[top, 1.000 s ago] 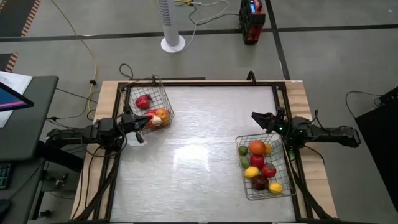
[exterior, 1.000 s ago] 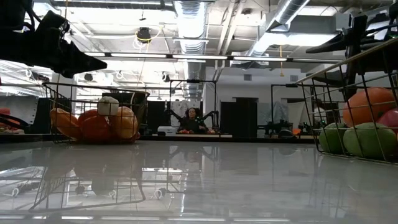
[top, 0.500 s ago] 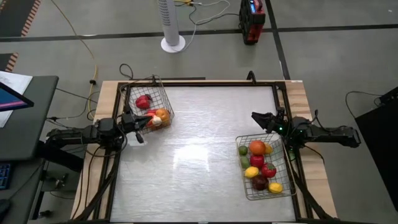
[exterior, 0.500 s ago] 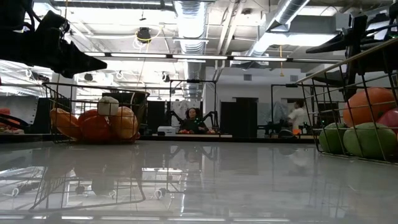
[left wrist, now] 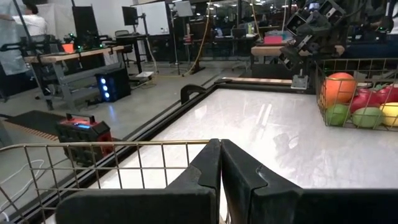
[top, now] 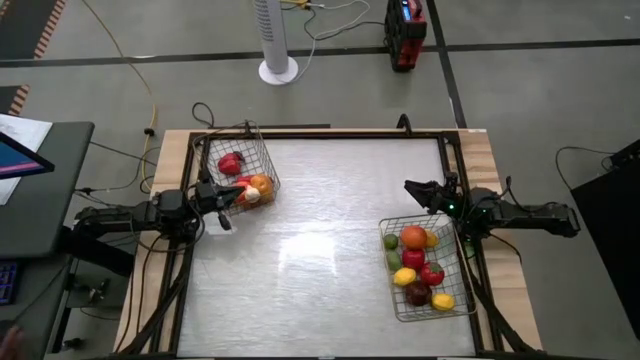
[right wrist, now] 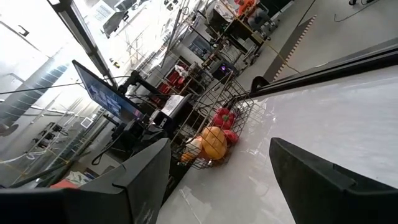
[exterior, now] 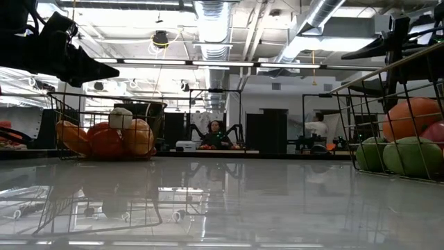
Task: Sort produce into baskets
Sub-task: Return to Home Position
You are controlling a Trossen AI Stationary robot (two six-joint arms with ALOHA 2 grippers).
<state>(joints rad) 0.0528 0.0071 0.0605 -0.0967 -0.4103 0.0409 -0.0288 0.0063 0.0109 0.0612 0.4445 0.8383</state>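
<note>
Silver wire mesh forms both baskets, and every piece of produce in view lies inside one of them. The left basket stands at the far left corner of the worktop. It holds a red pepper, a tomato, an orange bell pepper and a white garlic.

The right basket stands at the near right corner and is fuller. An orange fruit lies at its far end, with limes, lemons, a red tomato and a dark apple beside and in front of it.

The left end effector hangs over the worktop's left edge, just beside the near side of the left basket. Its two fingers are pressed together with nothing between them.

The right end effector hangs over the right edge, just beyond the far side of the right basket. Its fingers are spread wide apart and hold nothing.

Between the baskets, the glossy middle of the worktop reflects the ceiling lights. Beyond the far edge, a person in white stands among benches in the room.
</note>
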